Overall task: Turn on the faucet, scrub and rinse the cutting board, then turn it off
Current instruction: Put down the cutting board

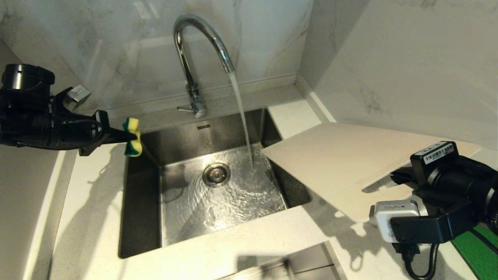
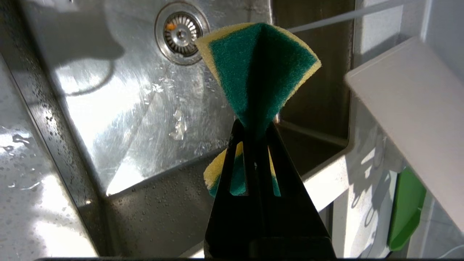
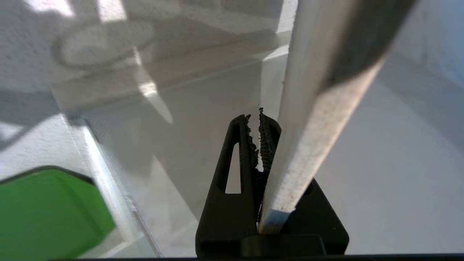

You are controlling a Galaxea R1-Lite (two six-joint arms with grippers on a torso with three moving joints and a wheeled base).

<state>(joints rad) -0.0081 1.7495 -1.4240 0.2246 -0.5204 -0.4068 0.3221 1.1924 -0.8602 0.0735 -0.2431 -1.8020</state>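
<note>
White speckled counter (image 1: 89, 217) and marble walls (image 1: 408, 58) surround the steel sink (image 1: 140, 202); the faucet (image 1: 194, 58) runs. Left gripper (image 1: 130, 136) pinches a sponge (image 1: 133, 137), right gripper (image 3: 258, 123) clamps the cutting board (image 1: 342, 163). Only the wrist views show the green mat's (image 3: 50, 214) rounded corner.

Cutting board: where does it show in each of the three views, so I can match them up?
Head view: cutting board at right, one corner overhanging the sink, its slot end at the right gripper.
Left wrist view: pale slab along the right edge, beyond the sponge.
Right wrist view: seen edge-on, clamped in the jaws.
Shared landmark: the green flat object.
</note>
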